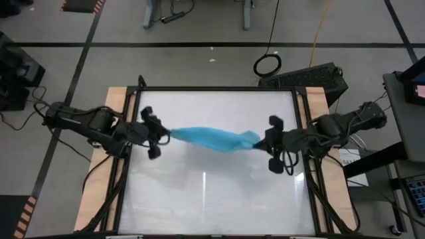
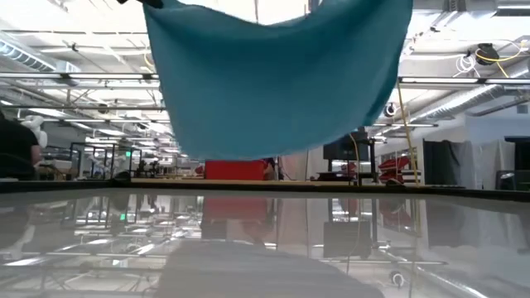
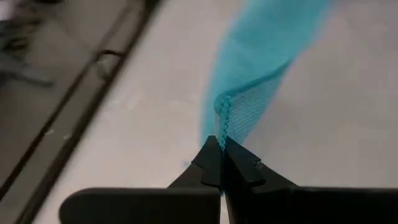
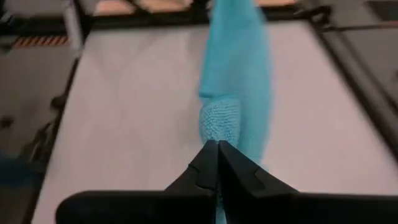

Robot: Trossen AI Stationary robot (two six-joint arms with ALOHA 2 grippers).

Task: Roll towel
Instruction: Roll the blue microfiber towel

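Towel (image 1: pixel 212 138) strung between both grippers, lifted clear of the table (image 1: pixel 219 199). Going left to right in the high view:

Left gripper (image 1: pixel 164 136) sits over the left-centre of the table, fingers pinched fully together on the towel's left end. Left wrist view confirms it: stitched edge of the cloth (image 3: pixel 227 118) comes straight out from between the closed fingertips (image 3: pixel 211 155), then the fabric runs away across the pale tabletop (image 3: pixel 124 112).

Middle: turquoise cloth spans the gap as a loose, bunched band, a little wider toward the right. In the low view it hangs as a broad sheet (image 2: pixel 273 83), lower edge well above the glossy surface (image 2: pixel 265 248), nothing touching.

Right gripper (image 1: pixel 260 141) is over the right-centre of the table, also clamped tight, on the towel's right end. Right wrist view shows a folded bit of cloth (image 4: pixel 219 121) right at the closed tips (image 4: pixel 214 152), rest of the towel stretching off toward the far arm.
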